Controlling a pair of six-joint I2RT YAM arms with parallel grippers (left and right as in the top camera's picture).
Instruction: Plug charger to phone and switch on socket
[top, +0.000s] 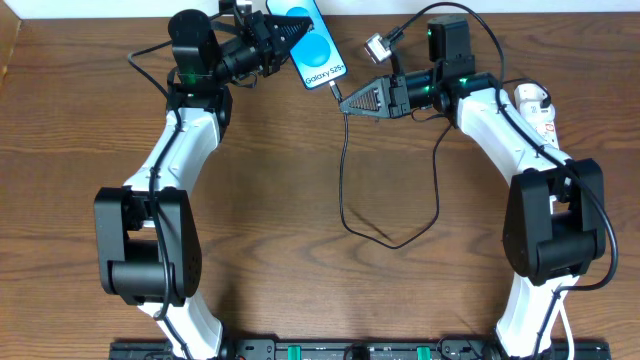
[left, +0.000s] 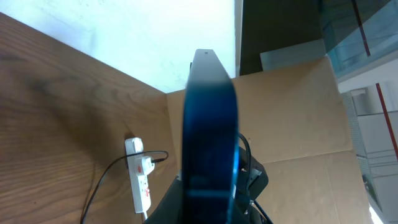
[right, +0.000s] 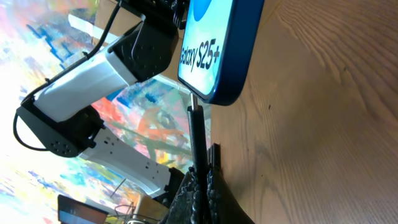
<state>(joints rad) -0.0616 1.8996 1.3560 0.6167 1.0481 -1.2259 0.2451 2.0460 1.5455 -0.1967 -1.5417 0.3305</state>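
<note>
The phone (top: 316, 46), blue screen reading "Galaxy S25+", is held at the table's far middle by my left gripper (top: 284, 37), which is shut on it. In the left wrist view the phone (left: 209, 124) stands edge-on between the fingers. My right gripper (top: 347, 100) is shut on the charger cable (top: 343, 160) just behind its plug tip, and the tip meets the phone's bottom edge (right: 214, 68) in the right wrist view, with the cable (right: 196, 146) running into the fingers (right: 200, 186). The white socket strip (top: 540, 110) lies at the far right, also visible in the left wrist view (left: 140, 177).
The black cable loops across the middle of the wooden table (top: 300, 230) and back up to the socket. Cardboard (left: 292, 118) stands behind the table. A grey camera is mounted on the right arm.
</note>
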